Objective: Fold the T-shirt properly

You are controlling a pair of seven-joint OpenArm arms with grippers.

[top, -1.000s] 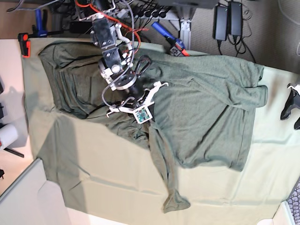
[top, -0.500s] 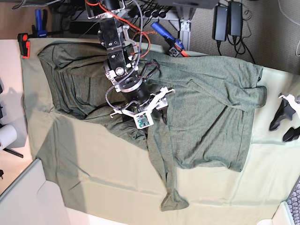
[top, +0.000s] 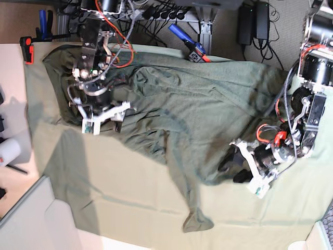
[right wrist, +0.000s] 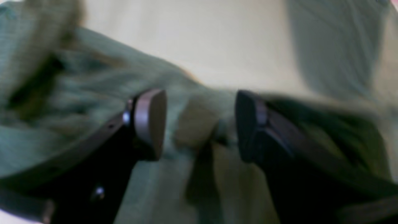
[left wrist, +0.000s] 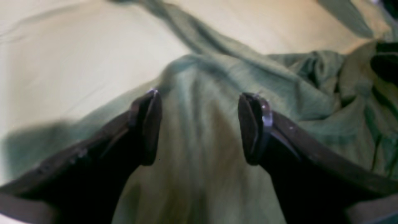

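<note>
We see the dark heathered olive-green knit T-shirt (top: pixel 203 109) lying wrinkled and spread across the pale mint-green tablecloth (top: pixel 130 198) on the table, one sleeve trailing toward the near edge. Our left pincer (top: pixel 233 169) moves above the shirt's hem on the base view's right, jaws spread, with fabric below the fingers (left wrist: pixel 149 127) and nothing pinched. Our right pincer (top: pixel 104 119) hovers over bunched cloth on the other side, jaws also spread, empty; the wrist view is blurred. Red clamp (top: pixel 27 49) at the table corner.
</note>
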